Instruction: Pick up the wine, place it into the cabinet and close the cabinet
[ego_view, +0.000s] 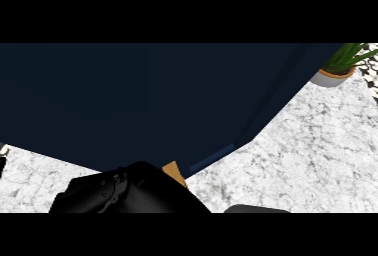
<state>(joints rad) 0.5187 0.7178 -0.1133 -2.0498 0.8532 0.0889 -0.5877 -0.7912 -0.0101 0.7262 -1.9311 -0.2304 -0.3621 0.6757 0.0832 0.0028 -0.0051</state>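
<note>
1. The dark blue cabinet (148, 100) is filling most of the view from 9 o'clock round to 1 o'clock; its front is looking shut or nearly so, though I cannot tell for sure; its corner is pointing down toward 6 o'clock over the white marbled desk (310, 150).
2. The wine is not showing anywhere; it may be sitting inside the cabinet or hiding under the hand, and I cannot tell which.
3. What appears to be the left hand (125, 192) is sitting at 7 o'clock as a black mass right against the cabinet's lower corner; whether it is spread wide, curled or holding something I cannot tell.
4. A thin tan strip (174, 172) is peeking out between that hand and the cabinet corner; it is too small to name.
5. The right hand is not showing; a dark shape (255, 209) at 5 o'clock on the lower edge may be its arm.
6. A potted plant (336, 70) is standing at 2 o'clock, well apart from the hand.
7. Judging from the task alone, a wine bottle is likely handling as heavy, stiff, smooth and breakable; glass is probably slipping easily under fingers, so taking it round the wide body, fingers on one side and thumb opposite, is looking safer than taking the narrow neck; keeping it upright is guarding against knocks on the cabinet's edge.
</note>
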